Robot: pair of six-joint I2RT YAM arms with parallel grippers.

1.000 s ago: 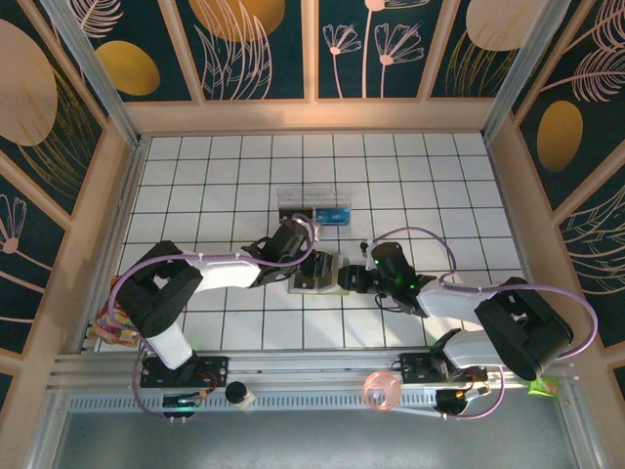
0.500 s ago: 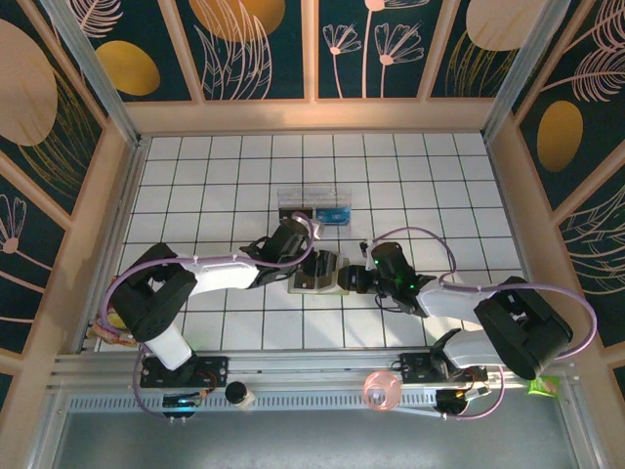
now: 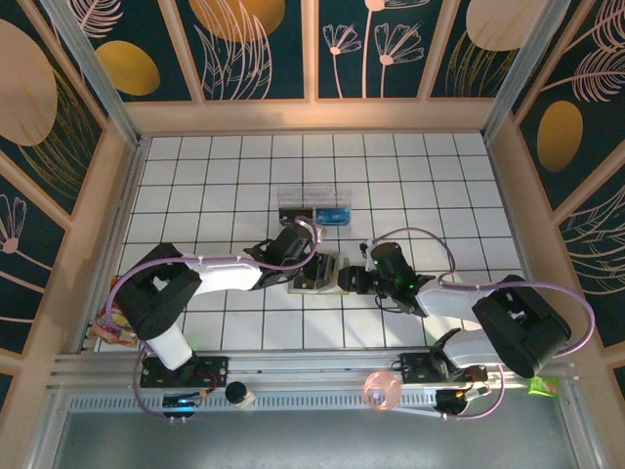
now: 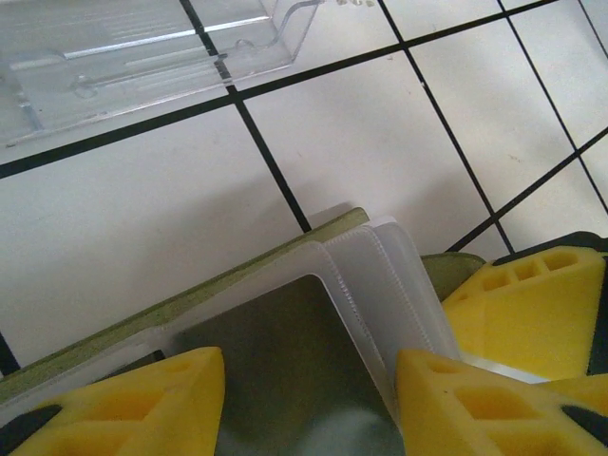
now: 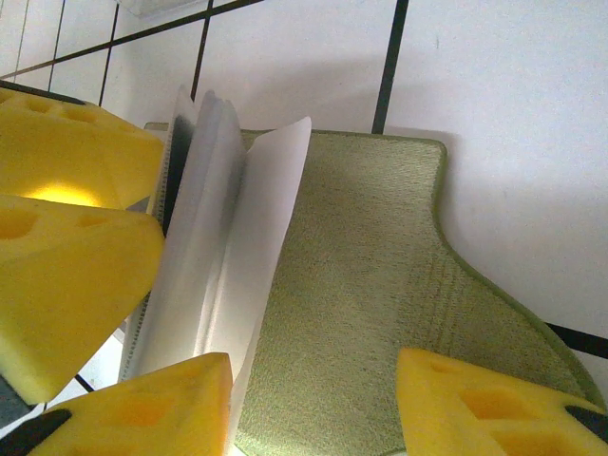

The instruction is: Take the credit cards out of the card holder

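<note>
Fanning translucent sleeves [image 5: 204, 228], fuzzy olive card holder [image 5: 361, 285]

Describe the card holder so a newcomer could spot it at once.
On the white tiled table, look between the left gripper and right gripper. The card holder lies open there: olive-green cover, clear sleeves, unlike the transparent box behind it.

Left end effector [image 3: 309, 257] nearer card holder [image 3: 322, 283]

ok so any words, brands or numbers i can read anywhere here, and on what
None can be read.
The card holder and its clear sleeves show no print in the wrist views.
The clear box has dark and blue contents, too small in the top view to tell whether they carry lettering.
</note>
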